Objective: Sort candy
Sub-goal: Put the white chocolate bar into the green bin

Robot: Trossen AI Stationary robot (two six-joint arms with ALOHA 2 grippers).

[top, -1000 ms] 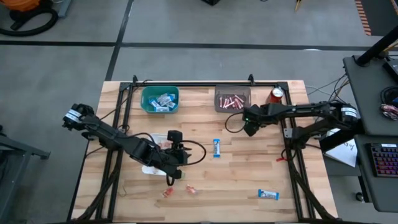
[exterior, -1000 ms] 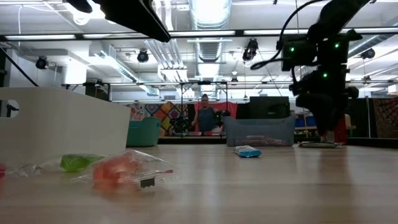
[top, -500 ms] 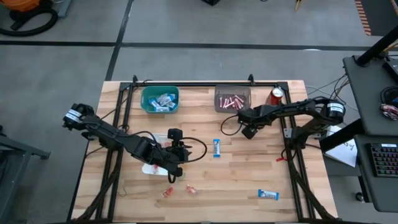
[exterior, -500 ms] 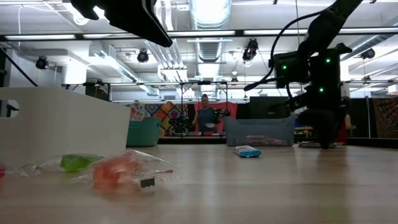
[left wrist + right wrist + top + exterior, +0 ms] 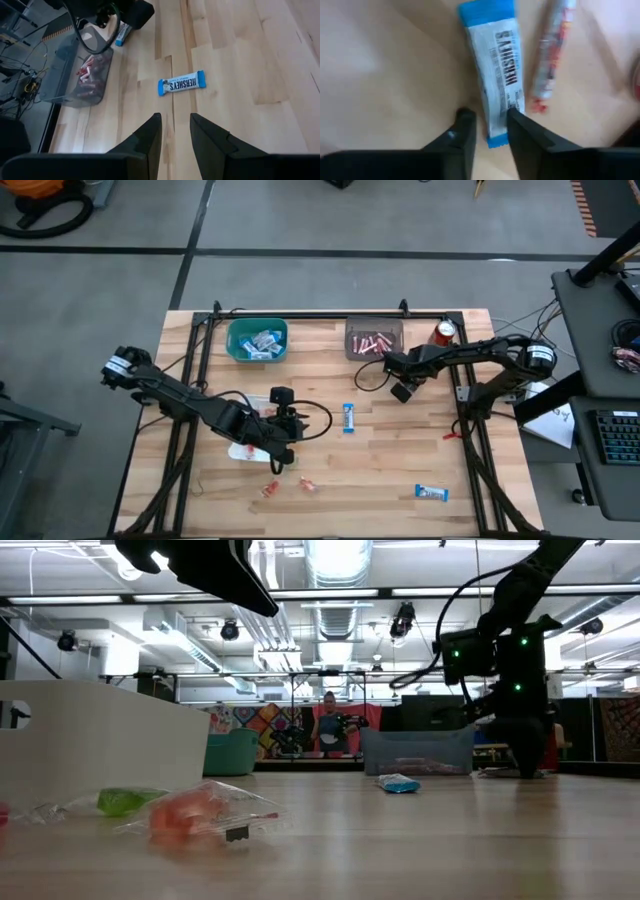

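Note:
A blue-and-white candy bar (image 5: 495,70) lies flat on the wooden table beside a slim pink stick (image 5: 552,55). My right gripper (image 5: 489,120) points down over it, in front of the grey bin (image 5: 374,340) of pink sticks, closing on the bar's near end. My left gripper (image 5: 175,135) hovers open and empty at mid-table (image 5: 296,430), facing another blue-and-white bar (image 5: 181,82). A third bar (image 5: 431,493) lies near the front right. Small red pieces (image 5: 268,490) lie at the front. My right gripper has the blue-and-white bar's near end (image 5: 495,137) between its two fingers, one on each long side. The fingers come from above, pointing down, and lie across the bar. The bar lies flat on the table.
A green bin (image 5: 257,340) of blue-and-white bars stands at the back left, and a red can (image 5: 444,332) at the back right. A white container (image 5: 100,740) sits under my left arm. A green piece (image 5: 125,802) and an orange piece (image 5: 190,815) lie at the front.
My right gripper has sunk toward the table and shifted a little toward its near edge, rolling about its own axis as it went.

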